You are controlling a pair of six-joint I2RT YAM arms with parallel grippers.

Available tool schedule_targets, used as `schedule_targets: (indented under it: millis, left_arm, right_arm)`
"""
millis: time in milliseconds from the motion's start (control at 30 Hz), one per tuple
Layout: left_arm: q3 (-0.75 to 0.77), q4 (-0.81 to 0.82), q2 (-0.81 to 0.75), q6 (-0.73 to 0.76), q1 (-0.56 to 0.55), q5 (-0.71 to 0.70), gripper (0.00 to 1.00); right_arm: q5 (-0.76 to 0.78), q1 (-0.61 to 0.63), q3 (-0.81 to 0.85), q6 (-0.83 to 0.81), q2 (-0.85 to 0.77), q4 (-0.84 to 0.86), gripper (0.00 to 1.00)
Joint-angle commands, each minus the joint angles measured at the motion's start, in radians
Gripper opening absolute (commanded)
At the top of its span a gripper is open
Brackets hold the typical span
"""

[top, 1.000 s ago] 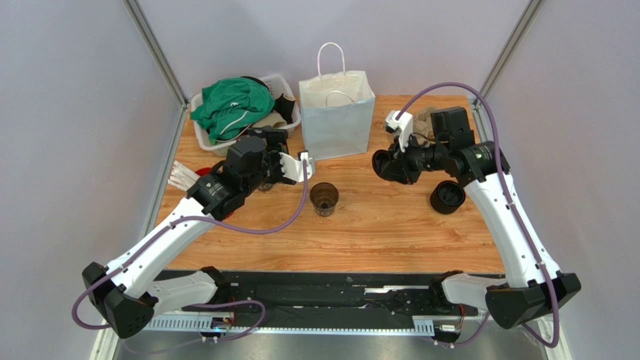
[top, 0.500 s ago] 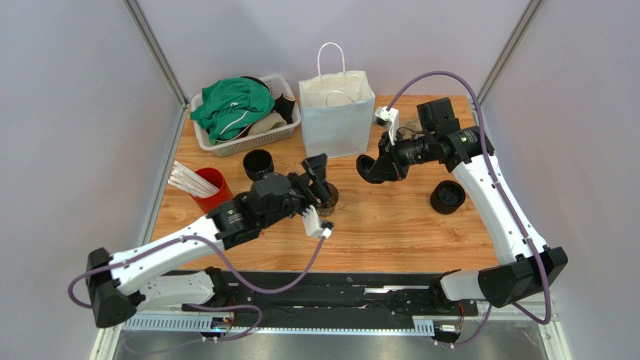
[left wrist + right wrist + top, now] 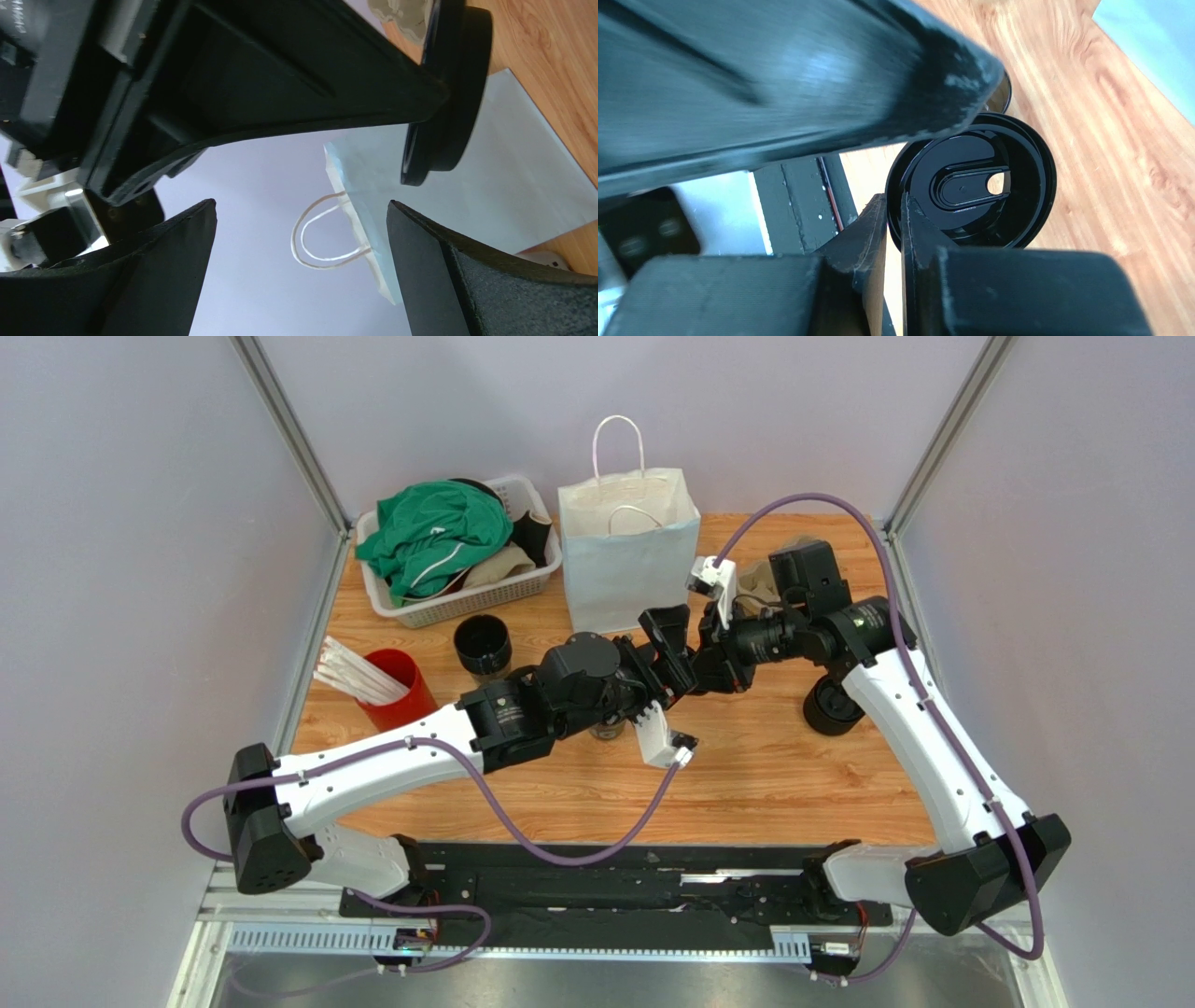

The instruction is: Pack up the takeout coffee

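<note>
The takeout coffee cup (image 3: pixel 608 730) stands mid-table, almost wholly hidden under my left arm. Its black round lid (image 3: pixel 973 185) is off the cup and held in the air, my right gripper (image 3: pixel 894 210) shut on its rim. In the left wrist view the lid (image 3: pixel 449 91) shows edge-on at the upper right. My left gripper (image 3: pixel 662 653) is wide open right beside the right gripper (image 3: pixel 701 667), just in front of the white paper bag (image 3: pixel 629 546). Nothing sits between the left gripper (image 3: pixel 298 210) fingers; only the bag (image 3: pixel 491 175) and its handle show beyond.
A red cup (image 3: pixel 400 686) with white straws stands at the left. A black round piece (image 3: pixel 481 644) sits near it and a squat black one (image 3: pixel 835 703) at the right. A white basket (image 3: pixel 540 577) of clothes fills the back left corner.
My left arm has swung from the left side across the cup to the table's middle, up against the right gripper. The right gripper has moved left and nearer with the lid.
</note>
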Motion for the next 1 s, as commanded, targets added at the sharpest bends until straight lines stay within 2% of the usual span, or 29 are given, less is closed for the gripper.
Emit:
schedule_targets:
  millis: [0, 133, 233, 533, 800, 967]
  left_arm:
    - [0.038, -0.044, 0.024, -0.086, -0.025, 0.037, 0.99]
    - [0.170, -0.228, 0.046, -0.346, -0.040, 0.085, 0.97]
    - [0.193, -0.279, 0.046, -0.397, -0.048, 0.108, 0.97]
    - [0.181, -0.371, 0.047, -0.381, -0.054, 0.135, 0.96]
    - [0.140, -0.301, 0.055, -0.356, -0.068, 0.119, 0.94]
    - [0.121, -0.284, 0.059, -0.341, -0.079, 0.113, 0.86]
  right_arm:
    - [0.012, 0.003, -0.041, 0.008, -0.055, 0.082, 0.11]
    - [0.054, 0.003, -0.078, -0.011, -0.097, 0.124, 0.10]
    - [0.056, 0.001, -0.105, -0.018, -0.114, 0.131, 0.10]
    - [0.059, 0.000, -0.148, -0.025, -0.157, 0.144, 0.09]
    - [-0.010, 0.001, -0.144, -0.026, -0.160, 0.130, 0.09]
    - [-0.083, 0.001, -0.130, -0.026, -0.161, 0.102, 0.09]
